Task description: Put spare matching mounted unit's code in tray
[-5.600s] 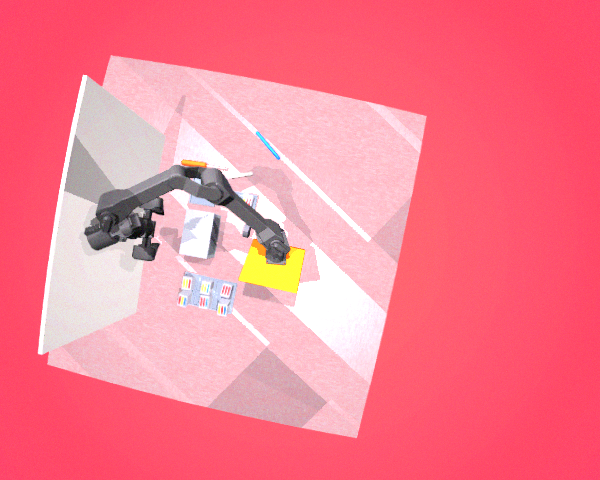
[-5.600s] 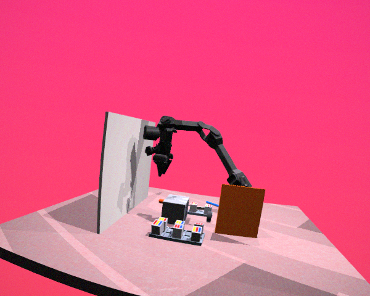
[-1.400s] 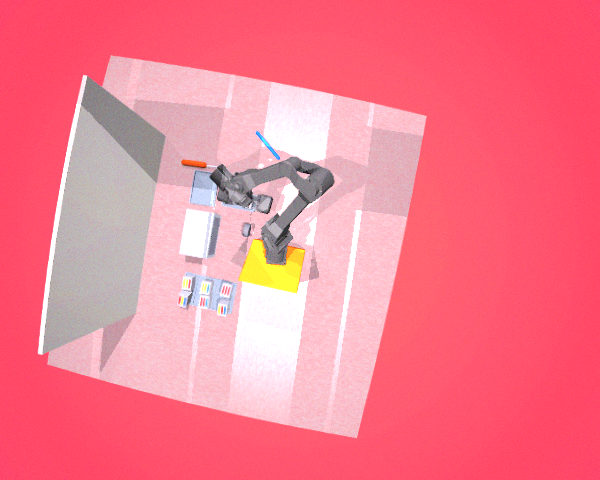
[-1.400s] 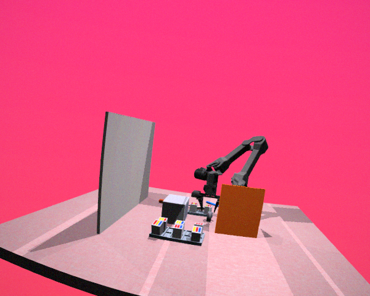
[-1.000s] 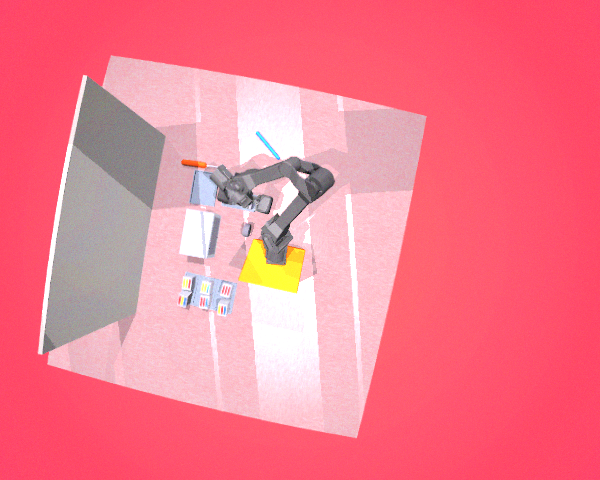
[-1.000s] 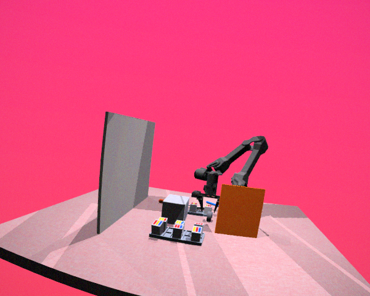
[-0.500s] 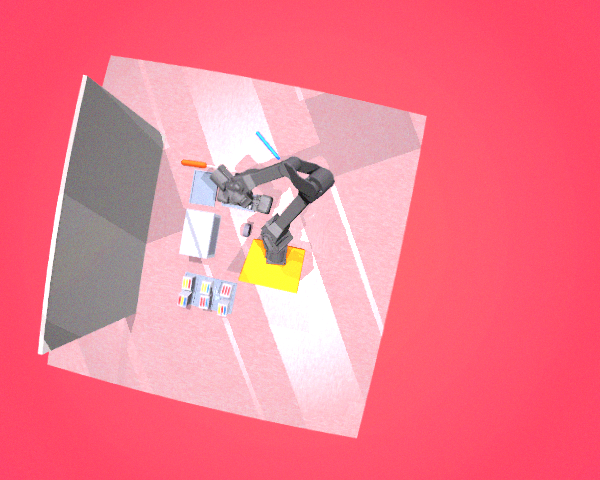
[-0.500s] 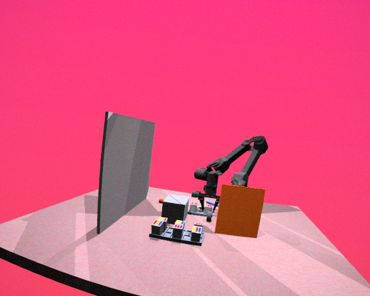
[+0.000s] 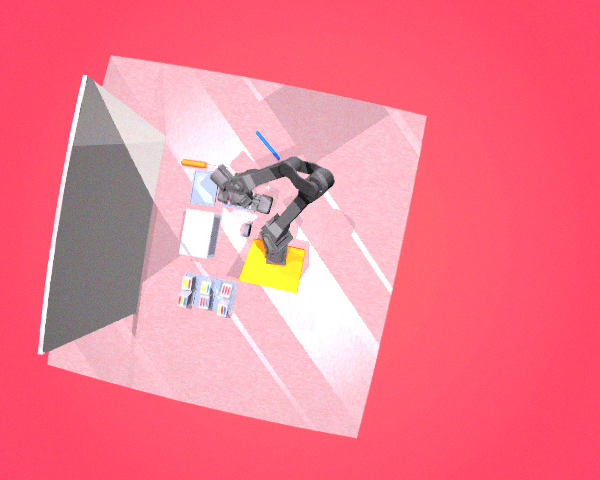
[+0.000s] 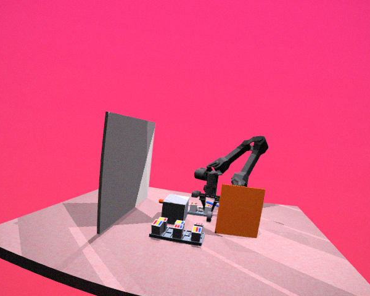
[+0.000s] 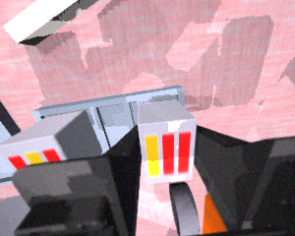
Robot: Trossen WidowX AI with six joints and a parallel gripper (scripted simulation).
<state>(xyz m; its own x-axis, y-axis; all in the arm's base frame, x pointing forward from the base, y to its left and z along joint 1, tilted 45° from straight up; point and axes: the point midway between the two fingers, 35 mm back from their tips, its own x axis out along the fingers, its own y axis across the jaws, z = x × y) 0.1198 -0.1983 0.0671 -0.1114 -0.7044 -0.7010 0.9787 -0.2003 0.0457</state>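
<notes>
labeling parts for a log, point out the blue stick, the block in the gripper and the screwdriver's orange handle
blue stick (image 9: 267,145): top view, mid-shaft
block (image 11: 168,153): wrist view, striped face
orange handle (image 9: 193,163): top view, its middle

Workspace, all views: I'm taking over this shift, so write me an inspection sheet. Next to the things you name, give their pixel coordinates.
Surface: pinkish top with pale streaks and shadows.
Job's things: a block striped yellow, red, red (image 11: 166,154); a red-yellow-red block (image 11: 36,143) beside it; a six-block rack (image 9: 215,292) (image 10: 176,239); a shallow blue-grey tray (image 9: 203,189).
Clutter: orange-handled tool (image 9: 194,163) (image 10: 161,201), blue stick (image 9: 267,145) (image 10: 212,203).
Hand (image 9: 243,201) (image 10: 208,211) (image 11: 159,127): closed on the yellow-red-red block.
Cables: nothing seen.
Surroundings: tall grey panel (image 9: 106,217) (image 10: 124,172); plain red-pink beyond.
</notes>
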